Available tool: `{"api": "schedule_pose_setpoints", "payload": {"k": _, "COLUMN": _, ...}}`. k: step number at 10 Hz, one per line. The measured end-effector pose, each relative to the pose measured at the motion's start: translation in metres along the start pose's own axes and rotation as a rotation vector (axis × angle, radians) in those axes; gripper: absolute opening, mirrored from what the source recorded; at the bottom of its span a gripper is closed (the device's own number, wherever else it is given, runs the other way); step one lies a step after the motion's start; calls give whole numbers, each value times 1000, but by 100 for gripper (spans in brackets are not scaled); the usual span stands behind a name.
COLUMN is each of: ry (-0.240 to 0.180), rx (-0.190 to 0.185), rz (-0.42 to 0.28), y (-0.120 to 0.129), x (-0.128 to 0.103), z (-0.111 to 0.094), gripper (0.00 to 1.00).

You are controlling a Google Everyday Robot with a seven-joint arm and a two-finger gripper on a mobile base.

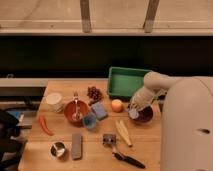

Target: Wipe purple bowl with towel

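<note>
The purple bowl point(145, 115) sits on the wooden table point(95, 150) at the right, in front of the green tray. My gripper point(134, 111) reaches down from the white arm over the bowl's left rim. A pale grey-white bundle that looks like the towel point(134, 114) is at the gripper's tip, against the bowl's left inner side. The arm hides part of the bowl's rear edge.
A green tray point(127, 82) is behind the bowl. An orange point(117, 105), blue sponge point(99, 110), banana point(123, 133), brown bowl with spoon point(76, 111), grapes point(93, 93), white cup point(54, 101), red chili point(45, 126), metal cup point(58, 149) and brush point(120, 152) lie to the left.
</note>
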Motion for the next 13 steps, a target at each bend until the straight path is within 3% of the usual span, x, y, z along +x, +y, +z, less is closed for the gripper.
{"api": "schedule_pose_setpoints", "payload": {"k": 3, "ry": -7, "rx": -1, "rz": 63, "y": -50, "x": -3, "z": -12, "gripper": 0}}
{"api": "schedule_pose_setpoints", "payload": {"k": 6, "ry": -9, "rx": 9, "rz": 75, "y": -62, "x": -15, "z": -16, "gripper": 0}}
{"api": "schedule_pose_setpoints", "payload": {"k": 7, "ry": -12, "rx": 13, "rz": 68, "y": -58, "x": -19, "z": -17, "gripper": 0}}
{"api": "schedule_pose_setpoints", "payload": {"k": 10, "ry": -18, "rx": 20, "rz": 7, "y": -14, "x": -22, "z": -13, "gripper": 0}}
{"api": "schedule_pose_setpoints", "payload": {"k": 13, "ry": -5, "rx": 14, "rz": -47, "y": 3, "x": -3, "z": -9, "gripper": 0}}
